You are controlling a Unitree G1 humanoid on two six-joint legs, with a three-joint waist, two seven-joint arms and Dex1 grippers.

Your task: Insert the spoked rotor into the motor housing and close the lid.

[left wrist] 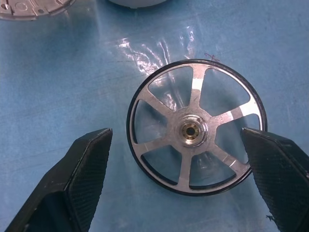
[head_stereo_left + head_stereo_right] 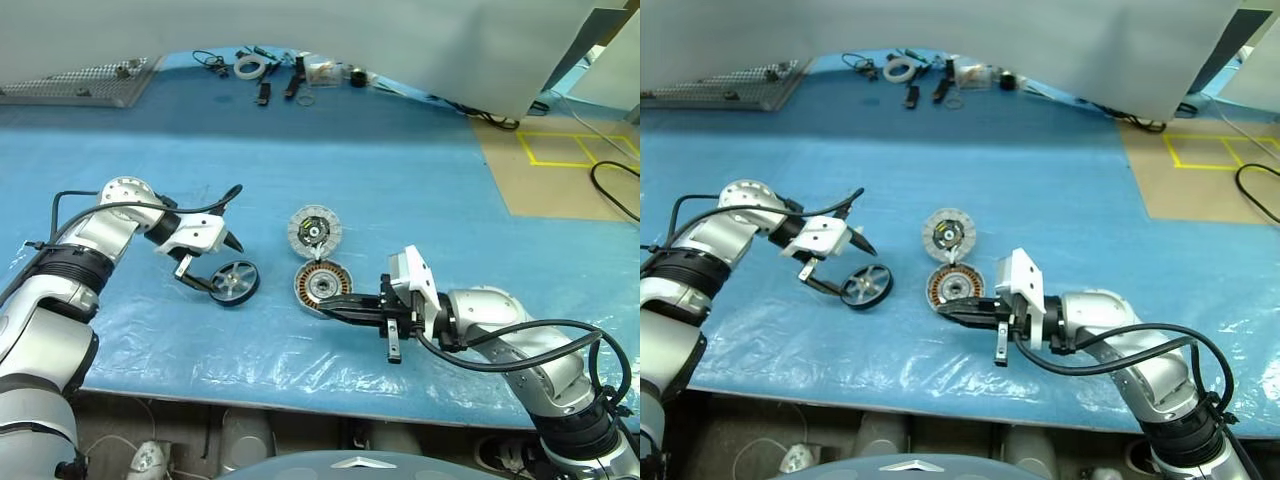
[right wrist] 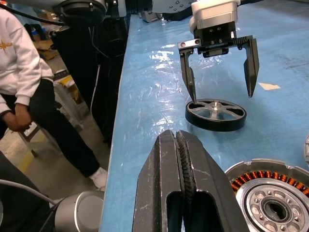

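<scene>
Black fingers of the right gripper lie pressed together with nothing between them, pointing almost level across the near part of the table. Their tips hang above the near edge of the housing, not touching it. The housing, a ring of copper-wound teeth around a silver centre, lies flat on the blue cloth, without the rotor. To its left, apart from it, the rotor lies flat: a dark rim with six silver spokes meeting at a brass-coloured hub. The left gripper hangs over the rotor, angled down, its fingers spread wide, one tip on each side of the rim and gripping nothing. Just behind the housing lies the lid, whitish face up, with its segmented rim and dark hub showing. Clear plastic film covers the near strip of cloth under all three parts. At the far edge are a roll of tape, small dark parts, and a perforated metal tray to the left. A person sits beside the table.
</scene>
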